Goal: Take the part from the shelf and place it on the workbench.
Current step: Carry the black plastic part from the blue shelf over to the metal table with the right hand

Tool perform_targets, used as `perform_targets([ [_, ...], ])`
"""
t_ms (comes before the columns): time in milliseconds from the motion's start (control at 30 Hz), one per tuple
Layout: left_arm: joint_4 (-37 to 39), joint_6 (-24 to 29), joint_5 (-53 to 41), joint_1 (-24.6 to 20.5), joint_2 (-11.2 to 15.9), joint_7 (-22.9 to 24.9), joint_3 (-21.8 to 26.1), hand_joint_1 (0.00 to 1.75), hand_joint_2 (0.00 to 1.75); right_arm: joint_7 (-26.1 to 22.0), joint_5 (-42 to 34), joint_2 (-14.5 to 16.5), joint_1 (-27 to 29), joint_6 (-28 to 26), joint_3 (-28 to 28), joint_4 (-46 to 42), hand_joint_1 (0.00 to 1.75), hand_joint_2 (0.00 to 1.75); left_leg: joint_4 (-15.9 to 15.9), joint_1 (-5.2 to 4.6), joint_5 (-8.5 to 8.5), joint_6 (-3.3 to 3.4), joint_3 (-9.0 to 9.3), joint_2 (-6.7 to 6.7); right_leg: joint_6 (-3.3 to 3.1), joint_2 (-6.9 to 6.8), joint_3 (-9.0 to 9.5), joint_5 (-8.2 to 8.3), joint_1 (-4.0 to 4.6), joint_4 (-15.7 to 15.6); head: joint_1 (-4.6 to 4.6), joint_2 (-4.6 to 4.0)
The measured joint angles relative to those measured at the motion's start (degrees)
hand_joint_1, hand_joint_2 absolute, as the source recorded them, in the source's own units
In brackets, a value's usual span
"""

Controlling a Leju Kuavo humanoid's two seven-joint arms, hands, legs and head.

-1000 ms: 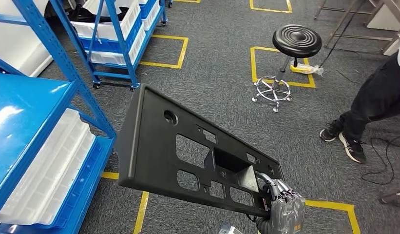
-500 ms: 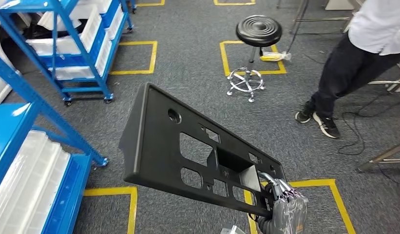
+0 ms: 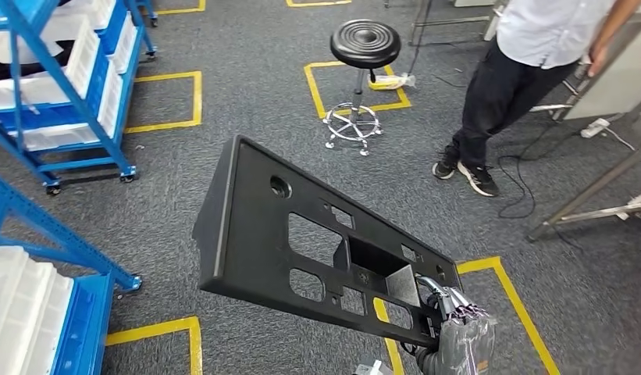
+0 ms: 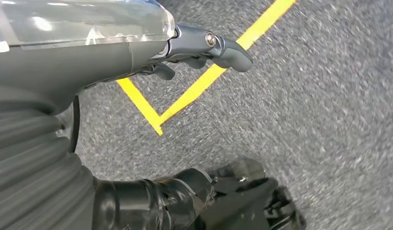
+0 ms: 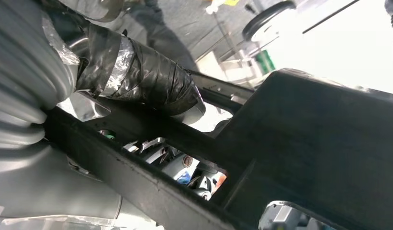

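- The part [image 3: 301, 242], a long black plastic panel with cut-out windows and a round hole, fills the middle of the head view; it slants from upper left down to lower right, held in the air above the grey carpet floor [image 3: 223, 156]
- The right hand [image 3: 457, 332] grips the part's lower right end at the bottom of the frame, fingers wrapped over the edge; in the right wrist view the taped thumb [image 5: 141, 76] lies across a black bar of the part [image 5: 319, 143]
- The left hand [image 4: 137, 52] hangs over carpet and a yellow tape corner [image 4: 158, 120] in its wrist view; it holds nothing, fingers [image 4: 230, 50] loosely extended
- Blue racks [image 3: 59, 94] with white bins stand at the upper left and lower left of the head view
- A black stool [image 3: 364, 47] stands at top centre beside a yellow floor square
- A person [image 3: 528, 70] in white shirt and dark trousers stands at the upper right; metal frame legs [image 3: 590, 195] to their right
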Motion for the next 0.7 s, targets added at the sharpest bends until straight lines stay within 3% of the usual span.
perform_targets([
  [67, 0.00, -0.37, 0.05, 0.15, 0.08, -0.05, 0.00, 0.00, 1.75, 0.00, -0.01, -0.01, 0.12, 0.00, -0.12, 0.01, 1.75, 1.75, 0.01, -0.17, -0.12, 0.12, -0.03, 1.60, 0.14, -0.28, -2.35, -1.48, -0.12, 4.89, -0.01, 0.00],
  [100, 0.00, -0.57, 0.07, 0.14, 0.11, -0.05, 0.00, 0.00, 1.75, 0.00, 0.00, -0.01, 0.19, 0.00, -0.20, 0.01, 1.75, 1.75, 0.01, -0.22, -0.19, 0.13, 0.01, 2.35, 0.09, -0.37, -2.14, -0.70, -0.13, 4.58, -0.01, 0.00],
  [133, 0.00, -0.73, 0.09, 0.10, 0.13, -0.05, 0.00, 0.00, 1.75, 0.00, -0.01, -0.01, 0.24, 0.00, -0.27, -0.02, 1.75, 1.75, 0.01, -0.26, -0.28, 0.09, 0.11, 3.00, -0.06, -0.66, -0.79, 0.92, -0.08, 2.11, -0.02, 0.00],
  [200, 0.00, -0.91, 0.15, 0.01, 0.10, -0.07, 0.00, 0.00, 1.75, 0.00, 0.01, -0.01, 0.27, 0.00, -0.37, -0.19, 1.75, 1.75, 0.02, -0.40, -0.53, -0.14, 0.42, 4.15, -0.72, -2.89, 3.33, 4.10, 0.47, -5.55, -0.01, 0.00],
  [267, 0.00, -1.01, 0.25, -0.01, 0.08, -0.13, 0.00, 0.00, 1.75, 0.00, 0.02, 0.00, 0.29, 0.00, -0.46, -0.51, 1.75, 1.75, 0.06, -0.57, -0.75, -0.58, 0.63, 5.14, -1.38, -4.74, 5.43, 5.06, 1.24, -9.89, -0.02, 0.00],
  [300, 0.00, -1.09, 0.29, -0.02, 0.05, -0.16, 0.00, 0.00, 1.75, 0.00, 0.03, 0.01, 0.35, 0.00, -0.52, -0.65, 1.75, 1.75, 0.02, -0.62, -0.82, -0.85, 0.71, 5.66, -1.57, -4.75, 5.41, 4.89, 1.53, -10.21, -0.02, 0.00],
  [367, 0.00, -1.27, 0.35, -0.16, -0.04, -0.22, 0.00, 0.00, 1.75, -0.01, 0.09, 0.01, 0.63, -0.01, -0.67, -0.94, 1.75, 1.75, 0.04, -0.59, -1.10, -1.42, 1.02, 6.21, -1.99, -3.40, 5.49, 5.18, 1.35, -10.68, -0.02, 0.00],
  [433, 0.00, -1.38, 0.38, -0.28, -0.09, -0.29, 0.00, 0.00, 1.75, -0.07, 0.18, 0.02, 0.78, -0.02, -0.83, -1.23, 1.75, 1.75, 2.53, -0.47, -3.00, -1.91, 0.24, 3.98, -2.59, -2.15, 5.92, 5.57, 0.84, -11.39, -0.05, 0.00],
  [500, 0.00, -1.48, 0.39, -0.13, -0.08, -0.37, 0.00, 0.00, 1.75, -0.13, 0.21, 0.03, 0.76, -0.02, -0.93, -1.38, 1.75, 1.75, 9.07, -0.32, -6.54, -2.19, -2.74, 1.02, -3.03, -0.90, 6.11, 5.72, 0.54, -11.61, -0.08, 0.00],
  [567, 0.00, -1.58, 0.42, 0.14, -0.07, -0.39, 0.00, 0.00, 1.75, -0.13, 0.20, 0.03, 0.85, -0.02, -1.04, -1.39, 1.75, 1.75, 14.89, -0.28, -8.38, -2.41, -5.69, 0.22, -3.14, 0.58, 6.10, 5.70, 0.49, -11.48, -0.09, 0.00],
  [600, 0.00, -1.61, 0.42, 0.23, -0.06, -0.40, 0.00, 0.00, 1.75, -0.13, 0.20, 0.02, 0.92, -0.02, -1.09, -1.39, 1.75, 1.75, 15.28, -0.25, -7.68, -2.50, -6.08, 0.11, -3.09, 1.44, 6.10, 5.67, 0.45, -11.33, -0.09, 0.00],
  [633, 0.00, -1.64, 0.42, 0.28, -0.05, -0.40, 0.00, 0.00, 1.75, -0.13, 0.20, 0.02, 0.97, -0.02, -1.11, -1.39, 1.75, 1.75, 13.44, -0.18, -5.89, -2.56, -5.44, -0.08, -2.97, 2.30, 6.11, 5.57, 0.38, -11.09, -0.09, 0.00],
  [700, 0.00, -1.71, 0.40, 0.28, -0.04, -0.46, 0.00, 0.00, 1.75, -0.13, 0.20, 0.02, 0.99, -0.02, -1.12, -1.39, 1.75, 1.75, 6.39, 0.10, -1.87, -2.61, -2.52, -1.90, -2.49, 3.86, 5.97, 5.16, 0.29, -10.34, -0.08, 0.00],
])
